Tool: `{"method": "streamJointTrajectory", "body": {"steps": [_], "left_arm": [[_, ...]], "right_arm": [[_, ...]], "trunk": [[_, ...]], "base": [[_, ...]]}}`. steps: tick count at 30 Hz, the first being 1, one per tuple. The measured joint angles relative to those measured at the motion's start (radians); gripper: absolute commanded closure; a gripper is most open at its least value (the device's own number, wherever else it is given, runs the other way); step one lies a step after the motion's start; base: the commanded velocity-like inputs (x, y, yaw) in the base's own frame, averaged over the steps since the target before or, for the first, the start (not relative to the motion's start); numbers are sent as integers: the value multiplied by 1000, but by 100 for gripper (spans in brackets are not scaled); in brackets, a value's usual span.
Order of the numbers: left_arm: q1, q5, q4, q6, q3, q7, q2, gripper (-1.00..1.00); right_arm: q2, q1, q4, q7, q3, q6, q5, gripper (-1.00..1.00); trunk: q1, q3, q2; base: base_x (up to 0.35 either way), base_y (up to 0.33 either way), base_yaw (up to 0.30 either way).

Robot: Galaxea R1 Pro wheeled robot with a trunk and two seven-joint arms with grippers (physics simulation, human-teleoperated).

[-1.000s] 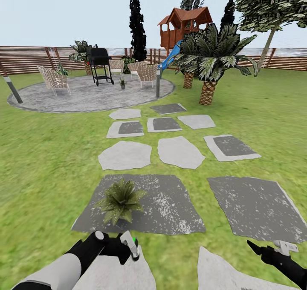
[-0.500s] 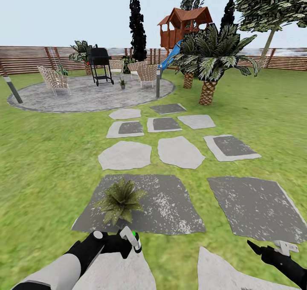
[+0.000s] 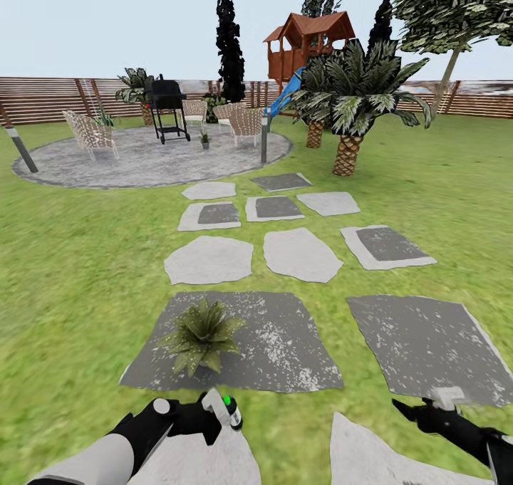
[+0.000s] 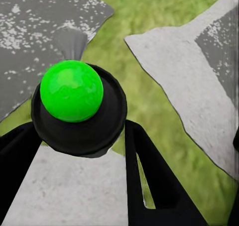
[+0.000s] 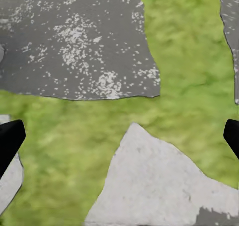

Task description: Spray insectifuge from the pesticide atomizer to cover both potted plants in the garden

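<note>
Left wrist view: the dark-bodied, green-capped pesticide atomizer [image 4: 77,106] sits clamped between the left gripper [image 4: 79,151]'s black fingers, just short of the spiky green potted plant [image 3: 201,335] on its grey slab [image 3: 285,357]. Right gripper [image 5: 119,136] spread wide, empty.

The right gripper [image 5: 119,136] hangs over the lawn [image 5: 189,81], its two dark fingertips [image 5: 10,139] set far apart at opposite edges. Between them lies grass and the pointed corner of a pale slab [image 5: 154,186]. Beyond the tips sits a dark speckled slab [image 5: 74,37]. A further pale slab [image 5: 7,181] lies beside one fingertip.
</note>
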Motion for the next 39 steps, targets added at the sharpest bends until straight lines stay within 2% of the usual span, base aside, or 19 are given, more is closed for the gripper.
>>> {"method": "streamJointTrajectory", "body": {"steps": [2,4,5,6,8,10,11,12,14,17,18,22,24,27,31,32,34,35,39], "left_arm": [[0,-3,-1,-1,-3,-49,0,100],[0,-6,-3,0,-5,-147,2,100],[0,-7,-4,1,-6,-168,2,100],[0,-19,-5,2,-16,-186,2,100],[-1,-75,-8,9,-38,-203,-1,100],[-2,-133,-10,44,-44,-215,-2,100],[-3,-176,-11,93,-48,-240,-2,100],[-3,-197,-17,123,-47,-266,-3,100],[-5,-229,-72,161,-44,-365,-3,100],[-5,-248,-142,193,-42,-484,-1,100],[-5,-251,-158,203,-41,-513,-1,100],[-8,-254,-182,222,-43,-580,-3,100],[-9,-255,-185,224,-44,-603,-4,100],[-9,-256,-186,223,-49,-613,-20,100],[-9,-344,-187,225,-66,-613,-52,100],[-9,-354,-187,226,-67,-613,-55,100],[-10,-369,-187,229,-67,-613,-63,100],[-10,-372,-187,229,-67,-613,-65,100],[-10,-377,-187,252,-68,-613,-67,100]], "right_arm": [[0,0,-43,8,125,5,-4,-100],[0,0,-119,12,208,10,-6,-100],[1,0,-130,13,234,11,-6,-100],[1,0,-139,15,293,12,-6,-100],[2,0,-147,33,456,22,-6,-100],[7,-1,-149,44,556,58,-6,-100],[19,0,-149,51,608,91,-6,-100],[30,0,-150,63,635,106,-6,-100],[70,0,-150,143,680,123,-6,-100],[103,-1,-151,251,697,127,-5,-100],[107,-1,-151,273,700,128,-5,100],[116,-1,-151,311,716,129,-5,100],[121,-1,-153,314,740,129,-5,100],[151,-1,-157,315,783,129,-5,100],[194,-1,-165,316,819,129,-5,100],[199,-1,-166,316,831,129,-5,100],[207,-1,-169,316,879,129,-4,100],[215,-1,-171,317,890,129,-4,100],[238,-1,-186,317,904,129,-5,100]], "trunk": [[0,0,0],[0,0,0],[0,0,0],[0,0,0],[0,0,0],[0,0,0],[0,0,0],[0,0,0],[0,0,0],[0,0,0],[0,0,0],[0,0,0],[0,0,0],[0,0,0],[0,0,0],[0,0,0],[0,0,0],[0,0,0],[0,0,0]], "base": [[0,0,0],[0,0,0],[0,0,0],[0,0,0],[0,0,0],[0,0,0],[0,0,0],[0,0,0],[0,0,0],[0,0,0],[0,0,0],[0,0,0],[0,0,0],[0,0,0],[0,0,0],[0,0,0],[0,0,0],[0,0,0],[0,0,0]]}}
